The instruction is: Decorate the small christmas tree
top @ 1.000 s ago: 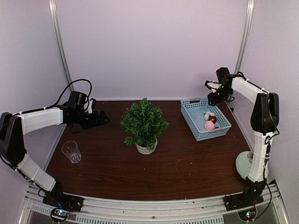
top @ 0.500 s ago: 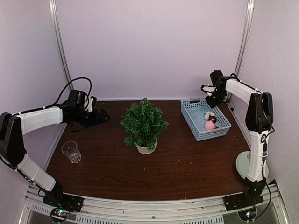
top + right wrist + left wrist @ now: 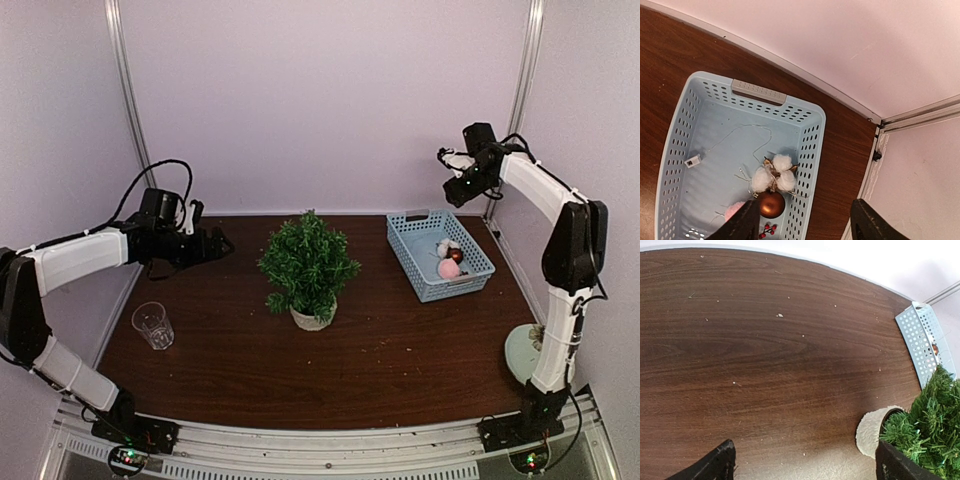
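The small christmas tree (image 3: 308,262) stands mid-table in its white round pot (image 3: 312,318); its pot and right-side sprigs show in the left wrist view (image 3: 935,425). My left gripper (image 3: 218,246) is open and empty, left of the tree above the bare table (image 3: 805,467). My right gripper (image 3: 455,192) is open and empty, raised above the far end of the light-blue basket (image 3: 438,254). In the right wrist view the basket (image 3: 675,165) holds a white cotton sprig (image 3: 774,172), a copper ball (image 3: 771,204), a pink pompom (image 3: 734,211), red berries (image 3: 767,230) and a thin wire.
A clear drinking glass (image 3: 152,325) stands at the table's left front. A pale round disc (image 3: 522,352) lies by the right arm's base. Walls close the back and sides; a metal corner rail (image 3: 920,116) runs near the right gripper.
My right gripper has risen above the basket's far end. My left gripper has lifted slightly and stayed left of the tree.
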{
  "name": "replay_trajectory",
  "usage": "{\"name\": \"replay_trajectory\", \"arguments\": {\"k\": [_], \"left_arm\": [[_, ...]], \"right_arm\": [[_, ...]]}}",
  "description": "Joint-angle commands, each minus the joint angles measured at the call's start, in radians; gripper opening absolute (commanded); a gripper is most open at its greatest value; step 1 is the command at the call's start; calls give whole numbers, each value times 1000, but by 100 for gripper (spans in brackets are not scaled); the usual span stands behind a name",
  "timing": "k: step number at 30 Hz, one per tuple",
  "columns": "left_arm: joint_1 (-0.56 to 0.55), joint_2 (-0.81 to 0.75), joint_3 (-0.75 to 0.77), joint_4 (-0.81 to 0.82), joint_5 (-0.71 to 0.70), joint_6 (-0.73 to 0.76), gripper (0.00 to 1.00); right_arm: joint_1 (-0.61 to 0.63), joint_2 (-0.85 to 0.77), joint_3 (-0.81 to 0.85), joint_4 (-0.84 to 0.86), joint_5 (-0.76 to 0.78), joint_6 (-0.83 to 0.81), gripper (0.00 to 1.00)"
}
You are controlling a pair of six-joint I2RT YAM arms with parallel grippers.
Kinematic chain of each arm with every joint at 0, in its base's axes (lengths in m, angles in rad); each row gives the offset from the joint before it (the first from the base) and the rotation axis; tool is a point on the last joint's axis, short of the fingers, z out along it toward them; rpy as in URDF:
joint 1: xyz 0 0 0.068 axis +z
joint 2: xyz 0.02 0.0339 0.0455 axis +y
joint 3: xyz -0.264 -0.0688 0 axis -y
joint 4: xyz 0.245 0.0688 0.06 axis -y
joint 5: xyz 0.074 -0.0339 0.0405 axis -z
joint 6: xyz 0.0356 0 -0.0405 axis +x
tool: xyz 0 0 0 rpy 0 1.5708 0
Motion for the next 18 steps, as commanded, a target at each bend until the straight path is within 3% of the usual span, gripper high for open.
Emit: {"name": "replay_trajectory", "arguments": {"k": [1,8,12,16,18], "left_arm": [[8,-23,29,10,4,10,98],[8,-35,7,17,27,-9,97],[8,-20,-5,31,41,-19,97],[8,-13,-7,33,48,-29,98],[8,-14,-7,35,45,-28,98]], "right_arm": [[7,81,60,-27,39,-65,67],[15,182,61,-6,69,-123,69],[21,249,109,-16,82,-137,64],[33,276,134,-22,86,-136,40],[40,270,136,-20,96,-133,16]]}}
